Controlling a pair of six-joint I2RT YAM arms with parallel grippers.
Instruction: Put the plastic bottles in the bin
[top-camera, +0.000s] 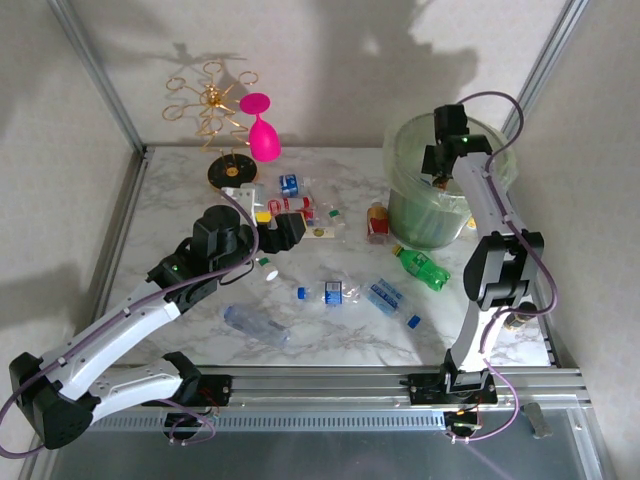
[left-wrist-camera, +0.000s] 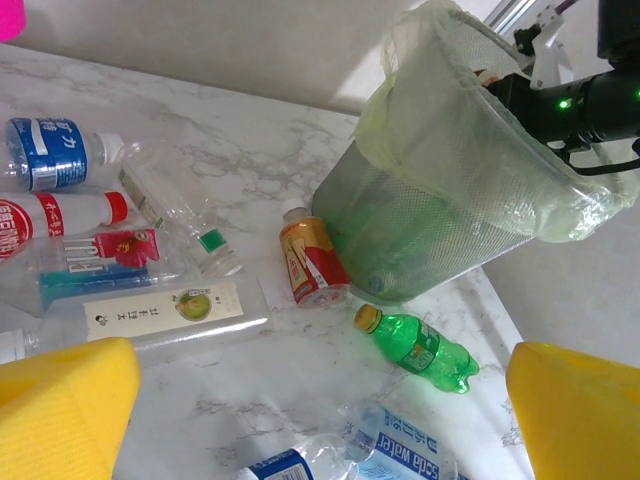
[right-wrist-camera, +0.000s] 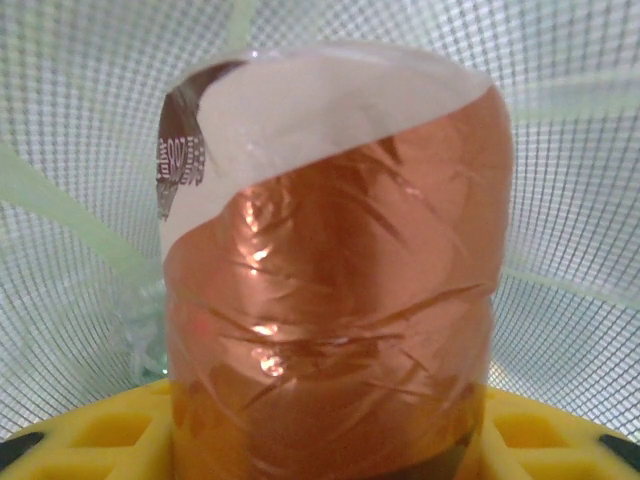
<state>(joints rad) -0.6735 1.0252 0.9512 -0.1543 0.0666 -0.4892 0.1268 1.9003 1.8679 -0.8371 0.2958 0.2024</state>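
Observation:
My right gripper (top-camera: 441, 166) hangs over the bin (top-camera: 420, 215), shut on a copper-brown labelled bottle (right-wrist-camera: 340, 280). In the right wrist view the bin's mesh wall (right-wrist-camera: 80, 120) lies behind this bottle. My left gripper (top-camera: 290, 228) hovers open above the table's middle, its yellow pads (left-wrist-camera: 60, 410) wide apart with nothing between them. Several plastic bottles lie on the marble: a green one (top-camera: 422, 268) (left-wrist-camera: 420, 348), a red-gold one (top-camera: 378, 222) (left-wrist-camera: 312, 262) against the bin (left-wrist-camera: 430, 230), a blue-labelled one (top-camera: 289, 184) (left-wrist-camera: 55, 152), a soda-water one (top-camera: 385, 296) and a clear one (top-camera: 255, 325).
A pink wine glass (top-camera: 262, 135) and a gold wire rack (top-camera: 212, 105) stand at the back left. Metal frame posts (top-camera: 110, 90) edge the table. An aluminium rail (top-camera: 330, 385) runs along the near edge by the arm bases.

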